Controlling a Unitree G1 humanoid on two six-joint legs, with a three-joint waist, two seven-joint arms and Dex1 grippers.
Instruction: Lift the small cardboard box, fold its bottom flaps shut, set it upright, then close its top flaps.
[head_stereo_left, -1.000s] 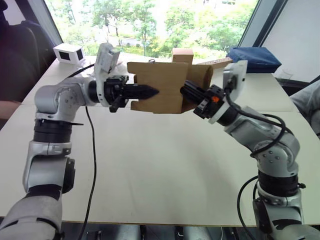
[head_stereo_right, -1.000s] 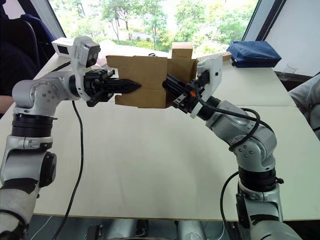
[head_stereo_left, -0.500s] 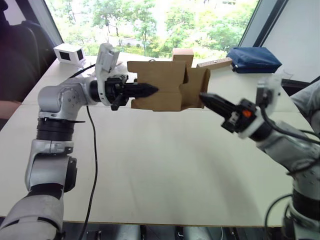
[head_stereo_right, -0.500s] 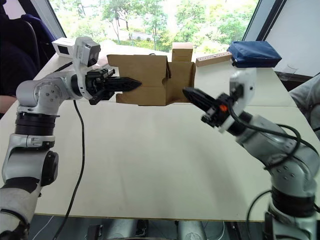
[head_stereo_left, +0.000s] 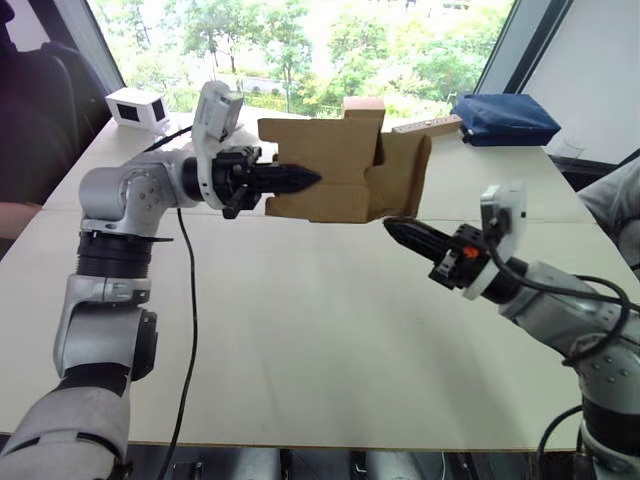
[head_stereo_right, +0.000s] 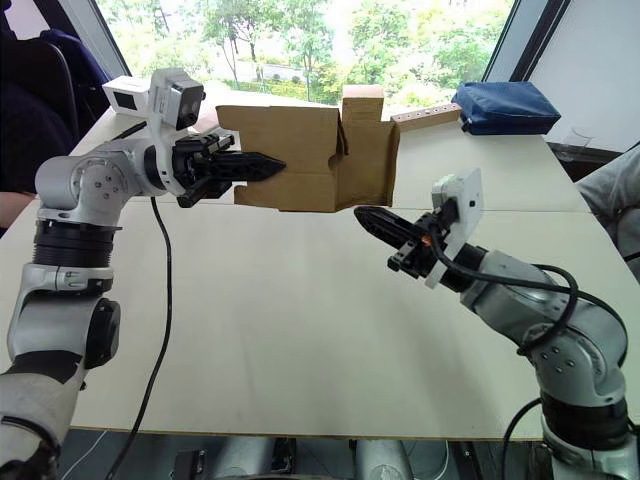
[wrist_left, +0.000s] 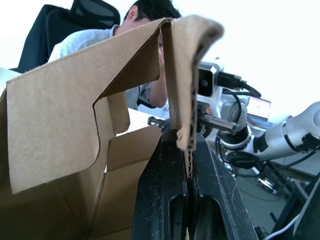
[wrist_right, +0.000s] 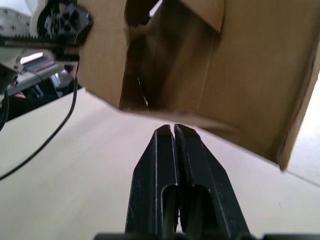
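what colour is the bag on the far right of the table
Dark blue bag, clearest in the left eye view.

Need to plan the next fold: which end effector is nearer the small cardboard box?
Left. The left end effector is clamped on the small cardboard box wall; the right end effector hangs shut just below it, apart.

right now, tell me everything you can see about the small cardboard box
The small cardboard box is plain brown corrugated card, unprinted, with notched flaps hanging loose. It is held in the air above the pale table, lying on its side with an open end facing the right gripper. The left gripper has its jaws shut on one wall, which the left wrist view shows pinched between the fingers. The right gripper, jaws shut, sits just below the box's open end, apart from it.
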